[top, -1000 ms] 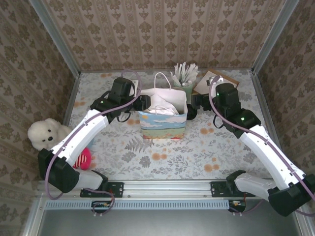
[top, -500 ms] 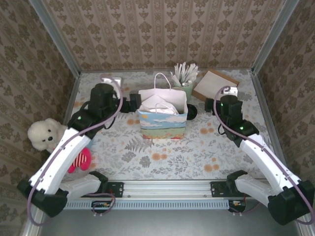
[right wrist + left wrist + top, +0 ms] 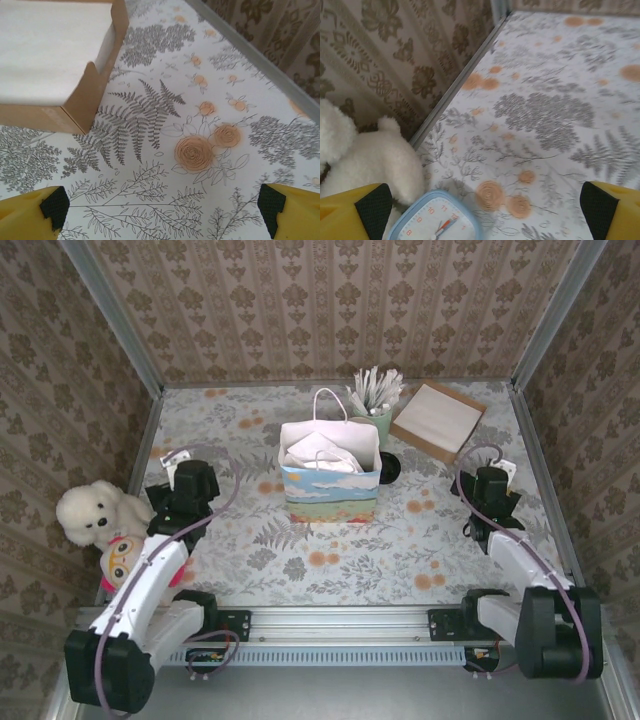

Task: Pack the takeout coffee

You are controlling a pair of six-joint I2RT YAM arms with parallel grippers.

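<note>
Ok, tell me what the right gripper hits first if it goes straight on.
Probably the tablecloth: the open right gripper points down at bare cloth, with the box off to its left and the wall off to its right. How far off the cloth lies is unclear.

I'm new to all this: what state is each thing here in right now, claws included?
Left claw: open, empty.
Right claw: open, empty.
Paper bag: upright, top open, white paper inside.
Pale-green cup: upright, full of white sticks.
Napkin box: lying flat, open-topped.
Dark round thing: beside the bag, outside it; too small to tell more.
Teddy bear: off to the left, pose unclear.
</note>
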